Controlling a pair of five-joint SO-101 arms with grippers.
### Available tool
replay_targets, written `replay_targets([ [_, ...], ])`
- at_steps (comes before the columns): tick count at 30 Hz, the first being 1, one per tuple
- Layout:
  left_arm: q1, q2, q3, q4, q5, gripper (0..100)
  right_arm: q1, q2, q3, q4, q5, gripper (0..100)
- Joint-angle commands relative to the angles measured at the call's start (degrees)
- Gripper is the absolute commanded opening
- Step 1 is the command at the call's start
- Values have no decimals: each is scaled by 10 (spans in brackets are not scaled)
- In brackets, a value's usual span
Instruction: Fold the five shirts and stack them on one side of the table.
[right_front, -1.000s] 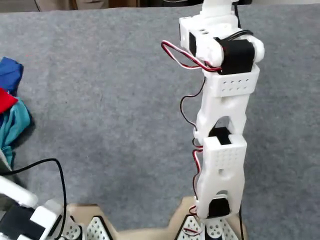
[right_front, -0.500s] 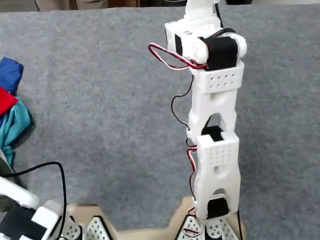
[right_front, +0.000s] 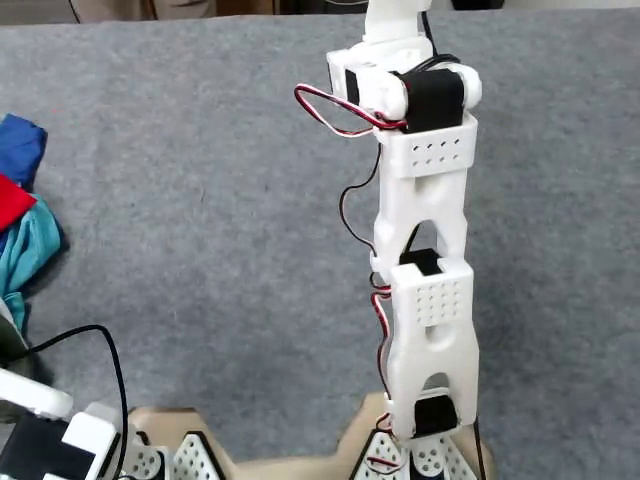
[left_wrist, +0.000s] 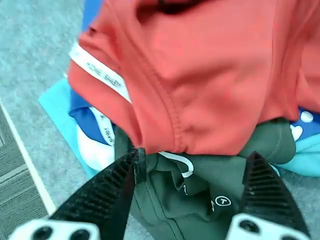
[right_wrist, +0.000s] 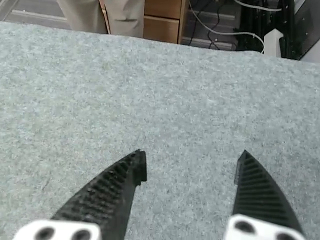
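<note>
A heap of shirts lies at the table's left edge: a red shirt (left_wrist: 200, 70) on top, a dark green shirt (left_wrist: 210, 192) under it, with blue (left_wrist: 82, 112) and teal (left_wrist: 55, 107) ones below. From above the heap shows as blue (right_front: 20, 145), red (right_front: 10, 200) and teal (right_front: 25, 255) cloth. My left gripper (left_wrist: 192, 170) hangs open just above the green shirt, at the red shirt's hem, nothing between its fingers. My right gripper (right_wrist: 190, 167) is open over bare grey cloth far up the table, at the end of the outstretched white arm (right_front: 425, 220).
A grey cloth (right_front: 200, 200) covers the table. The left arm's base and black cable (right_front: 70, 420) sit at the near left corner. Beyond the far edge stand a wooden cabinet (right_wrist: 162, 20), cables and a person's legs (right_wrist: 105, 15).
The right arm has swung slightly to the left over the table. The heap of shirts has not moved.
</note>
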Motion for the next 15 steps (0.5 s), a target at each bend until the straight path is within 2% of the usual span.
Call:
replay_targets([
  [1,6,5,31,-62,-6,310,-9,-1,-9,7,-3,292],
  [7,-13,39,38,-134,-3,307,-9,-1,-9,7,-3,292],
  [15,-11,43,32,-192,-6,155,-9,0,-9,6,-3,292],
])
